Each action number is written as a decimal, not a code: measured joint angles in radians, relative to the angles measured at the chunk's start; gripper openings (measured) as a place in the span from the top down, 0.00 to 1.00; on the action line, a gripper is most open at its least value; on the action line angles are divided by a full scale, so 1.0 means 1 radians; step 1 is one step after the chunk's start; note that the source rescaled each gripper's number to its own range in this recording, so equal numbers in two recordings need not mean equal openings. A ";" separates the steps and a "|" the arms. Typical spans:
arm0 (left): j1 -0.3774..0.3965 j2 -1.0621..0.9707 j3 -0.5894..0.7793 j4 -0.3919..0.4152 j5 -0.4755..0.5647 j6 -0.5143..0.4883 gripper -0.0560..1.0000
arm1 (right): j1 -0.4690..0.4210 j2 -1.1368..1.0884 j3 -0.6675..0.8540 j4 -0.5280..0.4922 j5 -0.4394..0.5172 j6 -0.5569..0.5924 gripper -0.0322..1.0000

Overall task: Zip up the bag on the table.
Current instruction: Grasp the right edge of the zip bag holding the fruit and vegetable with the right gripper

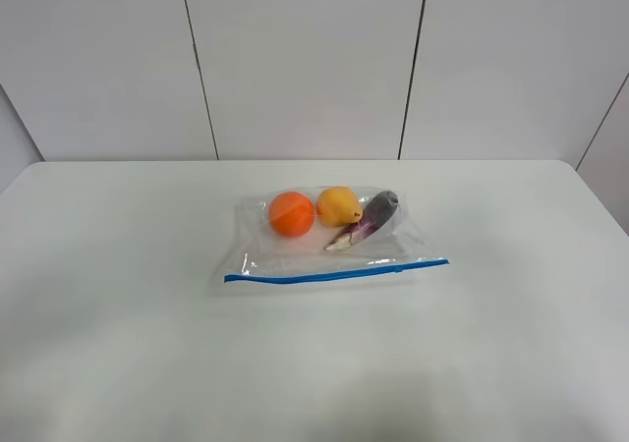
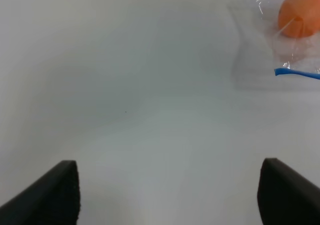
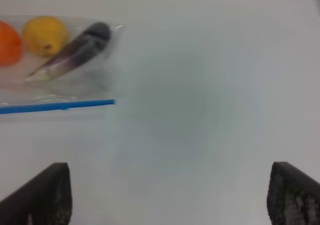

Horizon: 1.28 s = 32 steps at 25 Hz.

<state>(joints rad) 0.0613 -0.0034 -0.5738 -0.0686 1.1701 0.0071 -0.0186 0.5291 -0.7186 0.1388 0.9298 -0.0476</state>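
Clear, crinkly plastic zip bag [image 1: 295,255] lay flat nr the ctr of the large, plain white matte desk [image 1: 138,354], slightly toward the far side. Its blue zipper strip [image 1: 334,273] ran along the near edge, right end a bit higher than left in the high view; couldn't tell whether it was sealed. Inside, side by side along the far edge: round orange fruit [image 1: 292,213] on the left, yellow pear-shaped fruit [image 1: 338,206] in the middle, dark purple eggplant [image 1: 366,222] lying at a slant on the right, w/ its pale end toward the strip.

Left end effector [image 2: 170,195] hung over bare desk w/ its two black fingers [image 2: 55,195] spread wide, nothing btwn them; the bag's orange-fruit corner sat well apart from it. Right end effector [image 3: 170,195] was likewise spread wide, black fingers [image 3: 292,195] gripping nothing, over bare desk, well clear of the bag's eggplant end and strip tip.
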 joint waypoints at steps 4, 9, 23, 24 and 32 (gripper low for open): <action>0.000 0.000 0.000 0.000 0.000 0.000 0.04 | 0.000 0.259 -0.094 0.141 -0.035 -0.047 0.04; 0.000 0.000 0.000 0.000 0.000 0.000 0.04 | 0.000 0.558 -0.208 0.311 -0.043 -0.158 0.04; 0.000 0.000 0.000 0.000 0.000 0.000 0.04 | -0.225 1.028 -0.385 0.633 0.133 -0.525 0.05; 0.000 0.000 0.000 0.000 0.000 0.000 0.04 | -0.245 1.053 -0.386 0.671 0.153 -0.555 0.05; 0.000 0.000 0.000 0.000 0.000 0.000 0.04 | -0.256 1.268 -0.386 0.788 0.215 -0.652 0.05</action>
<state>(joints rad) 0.0613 -0.0034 -0.5738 -0.0686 1.1701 0.0071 -0.2745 1.7971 -1.1050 0.9270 1.1448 -0.6998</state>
